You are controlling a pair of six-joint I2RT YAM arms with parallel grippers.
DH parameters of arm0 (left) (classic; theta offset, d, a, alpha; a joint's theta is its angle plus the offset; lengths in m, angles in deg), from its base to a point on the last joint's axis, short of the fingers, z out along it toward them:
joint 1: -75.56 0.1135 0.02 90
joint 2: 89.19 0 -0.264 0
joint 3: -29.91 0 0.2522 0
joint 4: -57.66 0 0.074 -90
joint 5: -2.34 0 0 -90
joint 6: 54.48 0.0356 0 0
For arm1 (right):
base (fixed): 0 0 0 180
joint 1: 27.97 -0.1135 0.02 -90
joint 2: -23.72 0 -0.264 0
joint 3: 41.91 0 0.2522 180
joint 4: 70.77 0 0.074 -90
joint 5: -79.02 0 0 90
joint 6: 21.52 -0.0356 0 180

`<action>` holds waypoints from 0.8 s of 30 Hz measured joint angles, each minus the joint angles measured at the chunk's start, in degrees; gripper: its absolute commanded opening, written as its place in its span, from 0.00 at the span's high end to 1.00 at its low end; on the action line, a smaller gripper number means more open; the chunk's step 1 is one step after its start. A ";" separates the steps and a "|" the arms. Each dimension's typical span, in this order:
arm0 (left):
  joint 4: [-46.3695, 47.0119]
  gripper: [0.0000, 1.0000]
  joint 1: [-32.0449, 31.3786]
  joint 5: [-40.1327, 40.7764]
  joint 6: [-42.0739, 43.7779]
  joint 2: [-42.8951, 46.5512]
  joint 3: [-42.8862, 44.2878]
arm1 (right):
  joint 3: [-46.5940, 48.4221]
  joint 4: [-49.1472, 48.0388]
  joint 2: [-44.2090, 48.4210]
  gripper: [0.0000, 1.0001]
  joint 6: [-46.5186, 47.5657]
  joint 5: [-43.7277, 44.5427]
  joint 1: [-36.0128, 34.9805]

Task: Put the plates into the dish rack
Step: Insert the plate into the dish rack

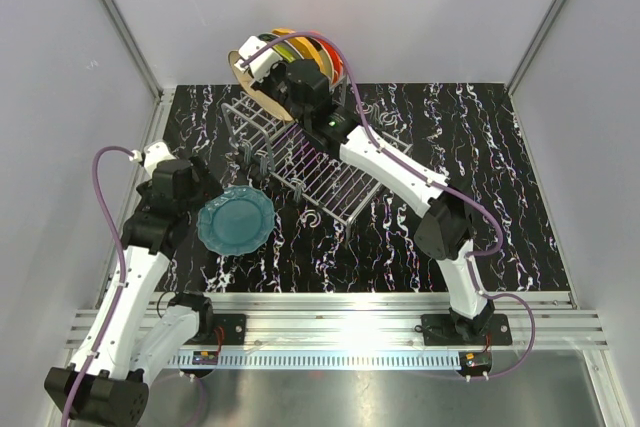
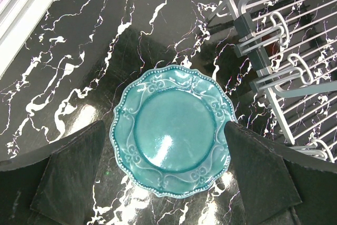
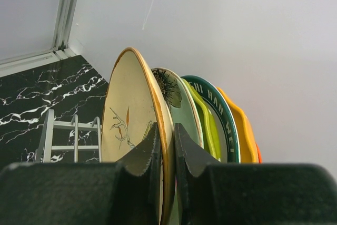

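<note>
That teal plate (image 2: 171,130) lies flat below the open left fingers (image 2: 68,177). It's probably slick and chippable, so grab the rim. The right fingers (image 3: 192,156) pinch the cream plate (image 3: 129,125) edge-on.

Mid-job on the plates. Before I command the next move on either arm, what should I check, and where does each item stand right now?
1. Grip: right gripper shut on the rim of the cream floral plate: ok.
2. Seating: cream floral plate down in a slot of the dish rack: cannot tell, its lower edge is hidden.
3. Clearance to the pale green plate behind it: cannot tell, they look very close.
4. Readiness: left gripper open, fingers well above the teal plate: ok.
5. Teal plate flat on the table, apart from the dish rack: ok.
</note>
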 measured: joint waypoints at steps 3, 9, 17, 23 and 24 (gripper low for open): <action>-0.02 0.01 0.00 -0.09 0.00 -0.20 0.00 | -0.52 -0.98 0.00 1.00 -0.11 -0.28 0.04; 0.00 0.01 0.00 -0.22 0.00 -0.20 0.00 | -1.64 -2.97 0.00 1.00 -0.44 -0.35 0.11; 0.00 0.01 0.00 -0.26 0.00 -0.20 0.00 | -6.45 -9.07 1.07 1.00 -0.96 -0.35 0.11; 0.00 0.01 0.00 -0.66 0.00 -0.20 0.00 | -10.78 -12.72 2.91 1.00 -1.05 -0.28 0.09; 0.00 0.01 0.00 -0.70 0.00 -0.20 0.00 | -11.45 -13.33 3.17 1.00 -1.05 -0.28 0.07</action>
